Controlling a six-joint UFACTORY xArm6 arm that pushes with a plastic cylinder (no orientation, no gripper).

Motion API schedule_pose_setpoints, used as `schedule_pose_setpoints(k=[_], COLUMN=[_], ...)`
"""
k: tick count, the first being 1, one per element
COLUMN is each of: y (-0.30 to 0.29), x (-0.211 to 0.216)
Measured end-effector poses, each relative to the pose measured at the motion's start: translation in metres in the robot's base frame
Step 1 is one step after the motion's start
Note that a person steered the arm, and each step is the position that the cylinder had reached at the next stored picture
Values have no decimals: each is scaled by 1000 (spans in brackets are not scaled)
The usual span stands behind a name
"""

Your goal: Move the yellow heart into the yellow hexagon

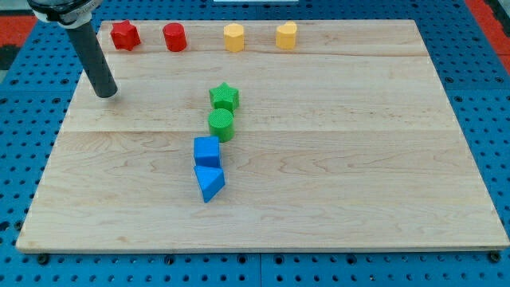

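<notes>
The yellow heart sits near the view's top edge of the wooden worktop, right of centre in a row of 4 blocks. Just to its left, apart from it, stands the yellow hexagon. Further toward the view's left in the same row are a red cylinder and then a red star, each set apart from its neighbour. Below this row, near the middle of the worktop, 4 more blocks run in a rough line from top to bottom: a green star, a green cylinder touching or just beside it, a blue cube a little lower and to the left, and a blue triangle right below the cube. The arm has no fingers, only a dark rod, so nothing is held. My tip rests on the worktop at the view's upper left, below and left of the red star, well apart from the yellow heart and touching no block. A blue pegboard surrounds the worktop.
</notes>
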State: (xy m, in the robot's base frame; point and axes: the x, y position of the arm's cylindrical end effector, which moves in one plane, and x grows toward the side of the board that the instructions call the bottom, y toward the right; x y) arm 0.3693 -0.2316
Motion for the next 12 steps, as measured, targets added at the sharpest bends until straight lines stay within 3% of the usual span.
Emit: schedule_pose_setpoints(k=[6,8,10,12], y=[10,171,245,326], x=[1,-42,-48,-92])
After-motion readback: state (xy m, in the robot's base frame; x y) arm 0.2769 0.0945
